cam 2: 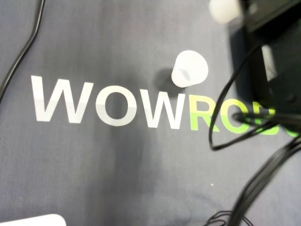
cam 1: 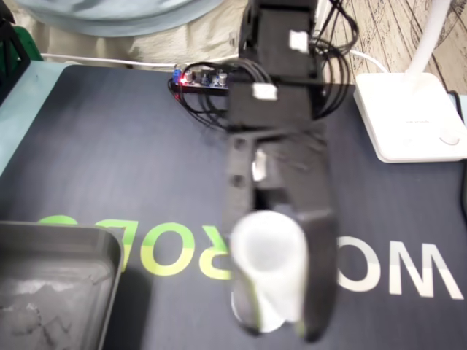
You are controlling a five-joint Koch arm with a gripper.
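In the fixed view my black gripper (cam 1: 281, 292) reaches toward the camera, shut on a blurred, translucent white cup (cam 1: 266, 259) that sits between its two jaws. Just below it a second white shape (cam 1: 255, 319) shows, partly hidden by the held cup. In the overhead view a white cup (cam 2: 189, 68) stands mouth-up on the dark mat, just above the lettering, casting a shadow to its left. A second white cup (cam 2: 223, 9) sits at the top edge, against the black arm (cam 2: 265, 52); the fingertips are hidden there.
A grey tray (cam 1: 58, 240) occupies the lower left of the fixed view. A white lamp base (cam 1: 408, 117) stands at the right and a small circuit board (cam 1: 197, 76) behind the arm. Black cables (cam 2: 244, 188) trail at the lower right and a cable (cam 2: 19, 56) at the left.
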